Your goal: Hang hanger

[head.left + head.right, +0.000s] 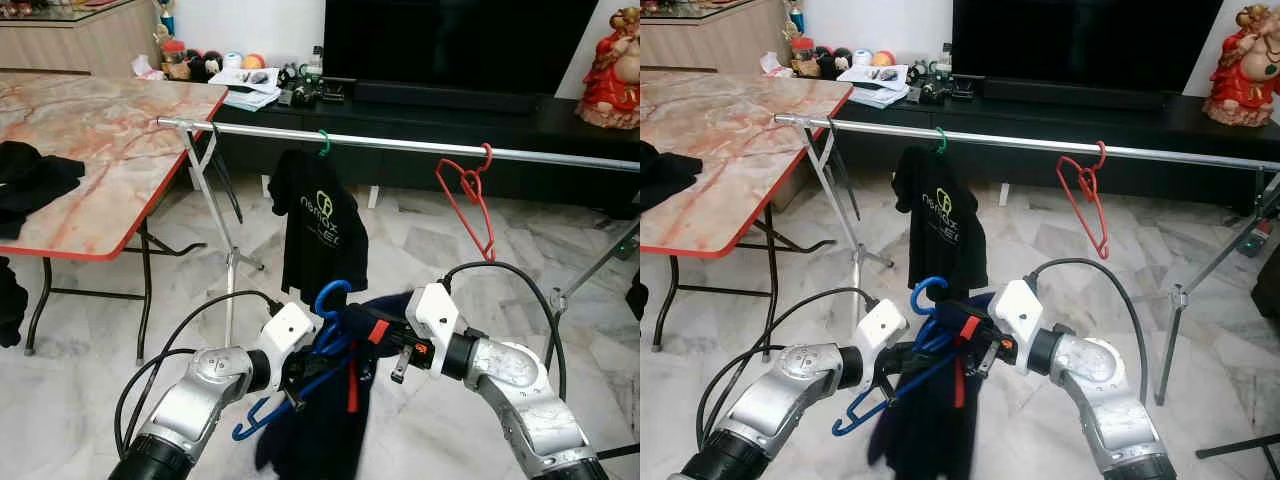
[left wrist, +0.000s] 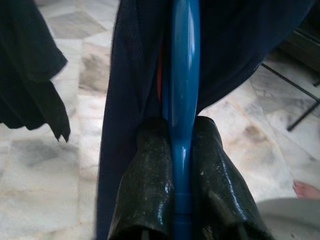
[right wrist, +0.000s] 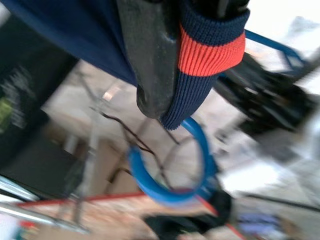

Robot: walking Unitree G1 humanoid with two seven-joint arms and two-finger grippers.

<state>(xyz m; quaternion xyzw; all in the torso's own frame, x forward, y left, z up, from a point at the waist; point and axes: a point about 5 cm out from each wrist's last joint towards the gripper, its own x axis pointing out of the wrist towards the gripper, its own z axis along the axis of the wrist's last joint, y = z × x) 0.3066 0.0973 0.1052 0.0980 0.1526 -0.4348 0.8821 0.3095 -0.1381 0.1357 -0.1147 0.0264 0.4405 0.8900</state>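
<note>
1. Both silver arms reach forward and inward at chest height, below the metal rail (image 1: 400, 143).
2. The left gripper (image 2: 182, 165) has its fingers clamped on the blue hanger (image 1: 325, 330), its hook pointing up.
3. The right gripper (image 1: 385, 345) pinches the navy garment's (image 1: 330, 420) orange-striped collar (image 3: 212, 50).
4. A black T-shirt (image 1: 320, 235) and red hanger (image 1: 470, 200) hang on the rail.
</note>
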